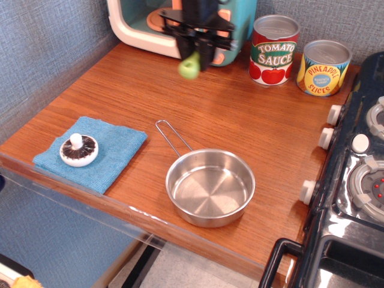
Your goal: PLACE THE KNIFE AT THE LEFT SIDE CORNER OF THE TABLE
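Observation:
My gripper (pixel 197 51) is raised above the back of the table (pixel 150 96), in front of the toy microwave. It is shut on the knife (pixel 190 66), whose lime-green handle hangs down below the fingers. The grey slotted head is hidden between the fingers. The knife is off the table surface.
A toy microwave (pixel 144 27) stands at the back left. A tomato sauce can (pixel 274 50) and a pineapple can (pixel 323 67) stand at the back right. A steel pan (pixel 210 186) sits near the front. A mushroom (pixel 79 150) lies on a blue cloth (pixel 111 153). A black stove (pixel 354 180) is on the right.

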